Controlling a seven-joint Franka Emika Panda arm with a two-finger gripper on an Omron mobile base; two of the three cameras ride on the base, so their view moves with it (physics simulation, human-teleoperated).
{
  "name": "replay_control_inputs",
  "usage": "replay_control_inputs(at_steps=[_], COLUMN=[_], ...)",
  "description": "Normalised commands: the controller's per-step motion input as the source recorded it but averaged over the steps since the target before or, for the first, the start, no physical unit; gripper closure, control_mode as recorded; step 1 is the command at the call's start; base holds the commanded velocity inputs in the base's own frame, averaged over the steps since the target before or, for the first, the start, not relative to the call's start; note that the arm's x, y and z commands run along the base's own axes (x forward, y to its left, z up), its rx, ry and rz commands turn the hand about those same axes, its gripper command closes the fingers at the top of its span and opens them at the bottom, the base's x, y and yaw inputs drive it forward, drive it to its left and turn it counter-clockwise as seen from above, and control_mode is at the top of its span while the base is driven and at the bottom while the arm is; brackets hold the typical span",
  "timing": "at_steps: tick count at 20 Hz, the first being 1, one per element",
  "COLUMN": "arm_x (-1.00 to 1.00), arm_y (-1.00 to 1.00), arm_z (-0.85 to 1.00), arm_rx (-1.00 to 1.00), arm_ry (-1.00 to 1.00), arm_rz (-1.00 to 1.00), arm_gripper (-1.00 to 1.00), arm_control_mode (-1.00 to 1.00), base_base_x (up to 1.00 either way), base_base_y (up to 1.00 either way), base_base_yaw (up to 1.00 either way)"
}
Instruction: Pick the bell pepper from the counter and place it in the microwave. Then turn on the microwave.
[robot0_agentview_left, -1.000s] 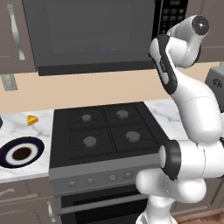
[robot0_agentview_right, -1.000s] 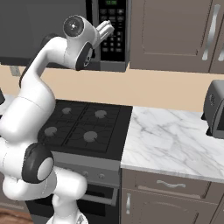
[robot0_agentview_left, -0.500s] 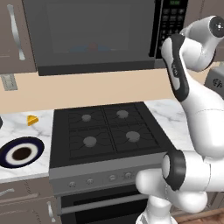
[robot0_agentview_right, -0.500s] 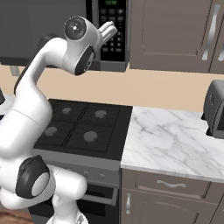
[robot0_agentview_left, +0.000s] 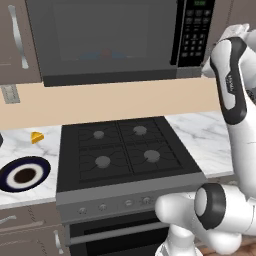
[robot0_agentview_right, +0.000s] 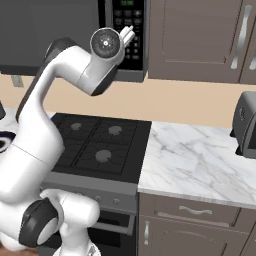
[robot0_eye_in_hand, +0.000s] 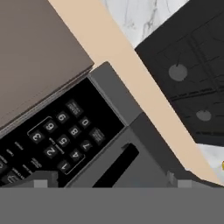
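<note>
Microwave (robot0_agentview_left: 110, 42) door shut, contents blurred behind glass.

a home kitchen is shown: a black stovetop (robot0_agentview_left: 125, 150) is set into a marble counter (robot0_agentview_right: 200, 160), with a microwave (robot0_agentview_left: 110, 40) mounted above among brown cabinets (robot0_agentview_right: 195, 40).

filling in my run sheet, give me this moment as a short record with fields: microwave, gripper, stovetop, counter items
microwave: door closed, keypad on its right side
gripper: raised in front of the keypad, jaws wide, nothing held
stovetop: black, four burners, nothing on it
counter left of stove: dark-rimmed plate, small yellow wedge
counter right of stove: silver toaster
bell pepper: can't make it out
</note>
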Motion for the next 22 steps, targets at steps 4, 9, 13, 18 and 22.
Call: replay_control_inputs(at_steps=[4,9,13,18,22], arm_x=[-0.41,-0.33,-0.23,-0.13,-0.04], arm_y=[-0.13,-0.08,-0.03,-0.13,-0.24], arm_z=[0.0,0.01,0.01,0.0,-0.01], arm_rx=[-0.24,-0.31,-0.31,-0.34,-0.33], arm_ry=[-0.15,-0.27,-0.22,-0.07,0.0], arm_rz=[0.23,0.19,0.12,0.09,0.08], arm_gripper=[-1.0,-1.0,-1.0,-1.0,-1.0], arm_control_mode=[-1.0,-1.0,-1.0,-1.0,-1.0], base_base_x=[0.0,0.0,0.0,0.0,0.0], base_base_y=[0.0,0.0,0.0,0.0,0.0], base_base_yaw=[0.0,0.0,0.0,0.0,0.0])
